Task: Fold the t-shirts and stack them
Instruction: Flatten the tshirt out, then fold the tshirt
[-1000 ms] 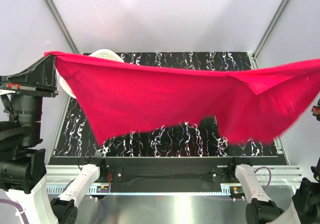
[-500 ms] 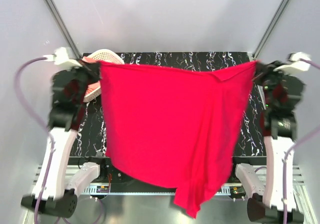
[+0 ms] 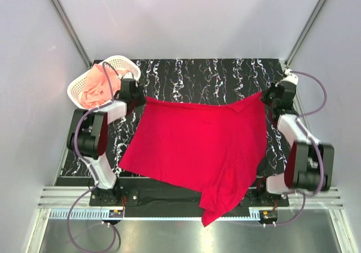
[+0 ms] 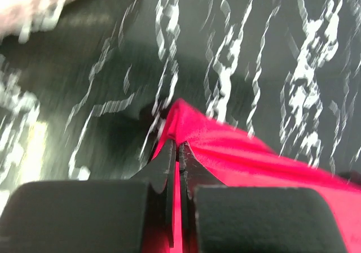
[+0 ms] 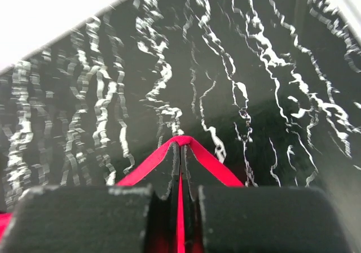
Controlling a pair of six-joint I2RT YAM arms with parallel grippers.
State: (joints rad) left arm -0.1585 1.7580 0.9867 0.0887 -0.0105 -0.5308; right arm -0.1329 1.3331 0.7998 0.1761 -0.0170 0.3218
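Two t-shirts are in view. At the far left corner of the black counter (image 3: 214, 75) with white squiggles sits a white basket (image 3: 75, 88). The pink t-shirt (image 3: 96, 90) is bunched up inside it. The basket is just beside the left arm and close to the left edge of the counter, so that side is tight.

The left hand (image 3: 137, 98) is clenched on the far left corner of the red t-shirt (image 3: 197, 143), right next to the basket. Its own camera shows red cloth pinched between the two shut fingers (image 4: 161, 165), low over the counter.

The red t-shirt is held spread out over the middle of the counter. Its far edge runs from one hand to the other. Behind that edge is a bare strip of counter up to the back wall. The near part of the shirt goes over the front edge of the counter, and a crumpled flap hangs down there. A fold runs down its right side.

The right hand (image 3: 266, 97) is clenched on the far right corner of the red t-shirt, close to the right edge of the counter. Its camera shows a thin loop of red cloth squeezed between the fingers.

The red t-shirt hides most of the middle of the counter. Both wrist pictures are blurry. I cannot tell where the sleeves are.
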